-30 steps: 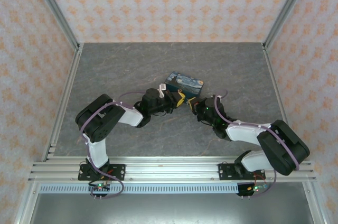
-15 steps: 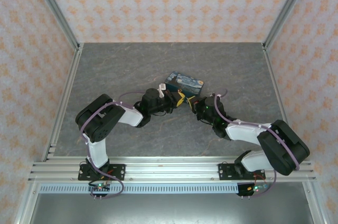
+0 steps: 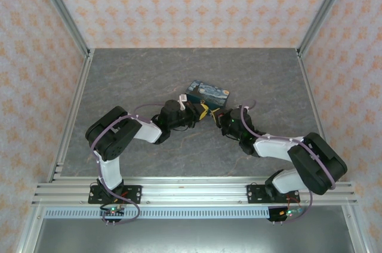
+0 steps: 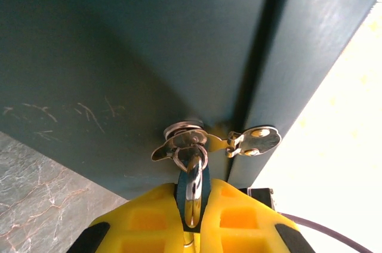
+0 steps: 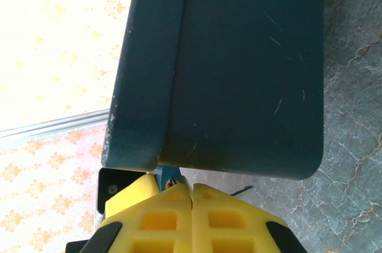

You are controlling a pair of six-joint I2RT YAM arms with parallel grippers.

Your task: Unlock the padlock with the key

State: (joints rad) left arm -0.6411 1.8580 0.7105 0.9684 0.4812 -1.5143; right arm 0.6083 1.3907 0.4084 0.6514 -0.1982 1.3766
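The dark blue padlock [image 4: 180, 193] hangs by its shiny shackle from the metal hasp [image 4: 186, 136] on the blue box [image 4: 119, 56]. My left gripper [image 4: 191, 205] is shut on the lock body, its yellow fingers on either side. In the top view the left gripper [image 3: 205, 111] and right gripper [image 3: 218, 118] meet just in front of the box [image 3: 209, 93]. My right gripper [image 5: 191, 188] is shut, its tips against the padlock's end face [image 5: 162, 175]. A small silvery bit of the key [image 5: 171, 182] shows there; the rest is hidden between the pads.
The box [image 5: 239, 68] stands on the grey marbled table [image 3: 149, 74], which is walled by patterned panels with aluminium posts. Open floor lies behind and to both sides of the box. A purple cable [image 3: 248, 108] loops off the right wrist.
The right arm has edged left, bringing its gripper closer against the padlock. The left arm and the box stay put.
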